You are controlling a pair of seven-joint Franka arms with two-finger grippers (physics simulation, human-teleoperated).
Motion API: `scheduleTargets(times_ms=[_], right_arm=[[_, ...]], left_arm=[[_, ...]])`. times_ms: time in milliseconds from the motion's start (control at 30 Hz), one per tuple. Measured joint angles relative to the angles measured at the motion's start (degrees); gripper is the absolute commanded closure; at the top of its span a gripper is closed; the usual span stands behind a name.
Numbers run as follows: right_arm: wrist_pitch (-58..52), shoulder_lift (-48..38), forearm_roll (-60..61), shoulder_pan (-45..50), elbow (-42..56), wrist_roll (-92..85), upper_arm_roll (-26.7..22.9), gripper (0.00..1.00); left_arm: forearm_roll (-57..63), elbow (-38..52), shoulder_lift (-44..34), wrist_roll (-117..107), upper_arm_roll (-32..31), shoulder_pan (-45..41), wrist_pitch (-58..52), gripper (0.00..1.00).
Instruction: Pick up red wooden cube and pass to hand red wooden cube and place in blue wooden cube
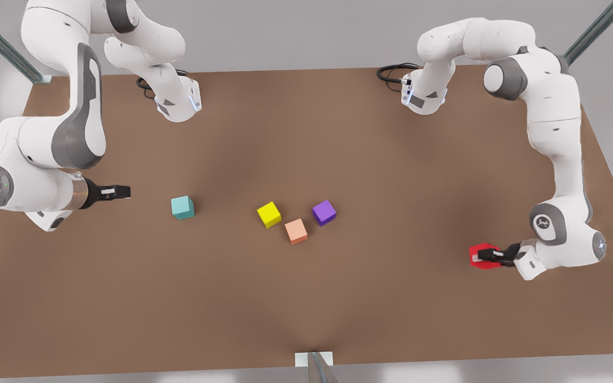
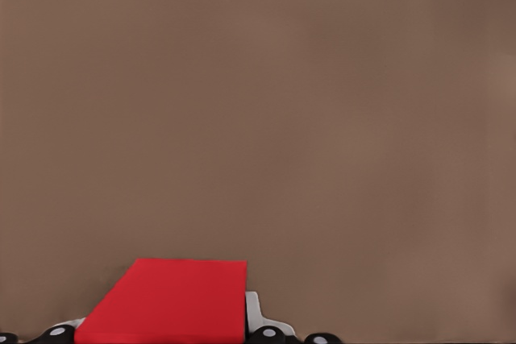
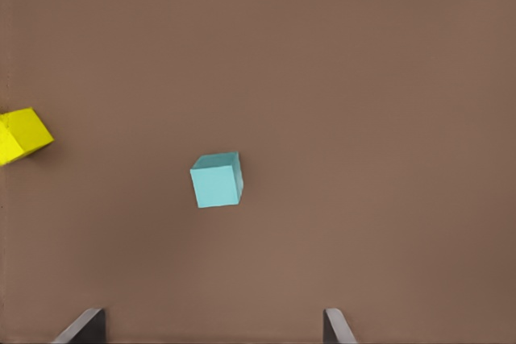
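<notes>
The red wooden cube (image 1: 485,248) is at the front view's right, near the table's right edge, with my left gripper (image 1: 483,258) shut on it. In the left wrist view the red cube (image 2: 173,304) sits between the fingers (image 2: 266,329). Whether it rests on the table or hangs just above it I cannot tell. The blue wooden cube (image 1: 182,207), teal in colour, stands on the table left of centre. My right gripper (image 1: 123,192) hovers open a little to the left of it. In the right wrist view the teal cube (image 3: 217,180) lies ahead of the spread fingertips (image 3: 81,328).
A yellow cube (image 1: 268,214), a pale orange cube (image 1: 296,231) and a purple cube (image 1: 324,212) sit close together mid-table, between the two grippers. The yellow cube (image 3: 22,134) also shows in the right wrist view. The brown table (image 1: 391,308) has open room at the front.
</notes>
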Motion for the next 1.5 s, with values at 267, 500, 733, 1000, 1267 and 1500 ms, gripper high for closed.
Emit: scheduleTargets(times_ms=[267, 500, 733, 1000, 1267, 1500], right_arm=[[-0.31, 27.26, 43.46, -4.10, 12.51, -22.32, 0.44, 0.00], [0.99, 32.74, 59.30, -3.09, 13.03, -51.19, 8.00, 0.00], [12.35, 35.21, 69.24, 2.54, 13.02, -74.95, 10.44, 0.00], [19.27, 36.47, 77.52, 6.67, 12.19, -92.93, 11.26, 0.00], [21.61, 36.33, 82.06, 7.91, 9.69, -104.61, 12.54, 0.00], [23.26, 36.39, 84.26, 9.19, 9.74, -111.37, 13.66, 0.00]], left_arm=[[-27.73, 0.15, 4.24, -13.20, -18.57, -16.61, 3.08, 0.45], [-38.67, 1.75, 9.83, -18.19, -19.97, -15.07, 5.70, 0.44], [-43.12, 2.16, 11.25, -17.81, -20.68, -15.87, 7.49, 0.44], [-45.42, 4.09, 12.89, -16.64, -21.02, -17.24, 10.09, 0.44], [-46.36, 4.31, 13.06, -15.95, -21.05, -17.40, 11.54, 0.44], [-45.89, 4.13, 12.71, -13.63, -21.05, -17.06, 11.74, 0.44]])
